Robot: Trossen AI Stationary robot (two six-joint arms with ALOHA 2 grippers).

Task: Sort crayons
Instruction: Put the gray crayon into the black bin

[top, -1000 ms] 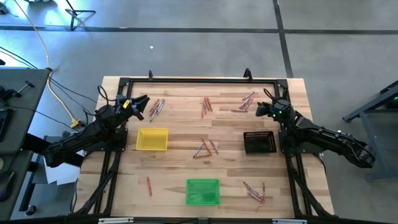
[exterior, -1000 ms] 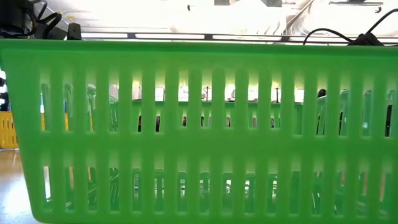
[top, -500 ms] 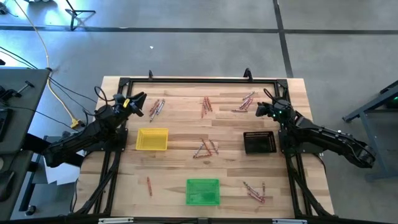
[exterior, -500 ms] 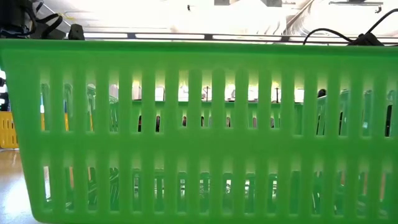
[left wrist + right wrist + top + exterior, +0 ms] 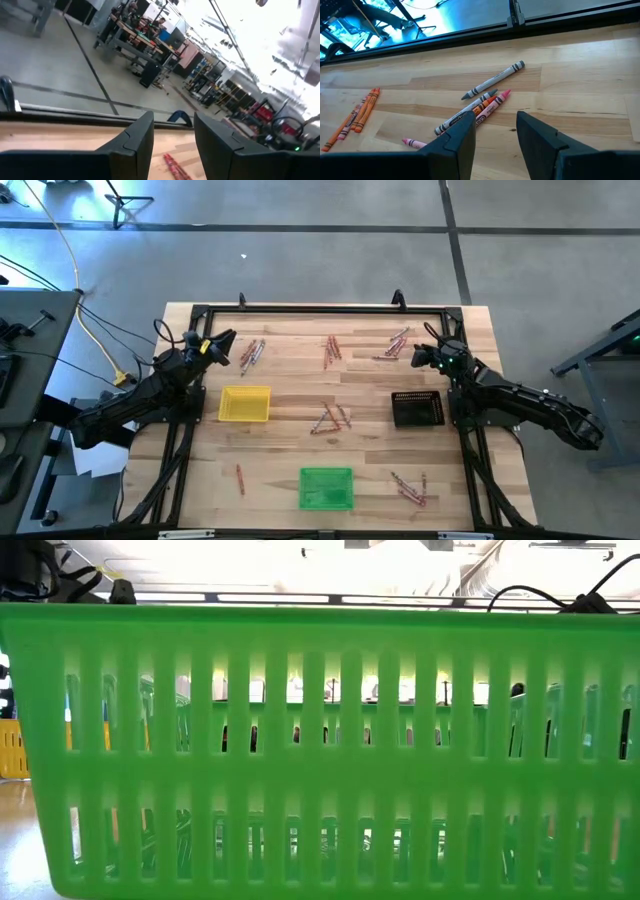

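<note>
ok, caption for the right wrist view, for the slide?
Right pincer, open, hovers over a cluster of crayons on the wooden table, another mostly orange group farther off.

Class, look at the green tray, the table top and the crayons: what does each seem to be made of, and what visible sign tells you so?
Green tray: probably moulded plastic, one even colour, with slotted walls and a slight sheen.
Table top: looks like pale wood, with plank seams and grain, smooth finish.
Crayons: likely wax sticks in printed paper wrappers, with bare pointed tips showing.
</note>
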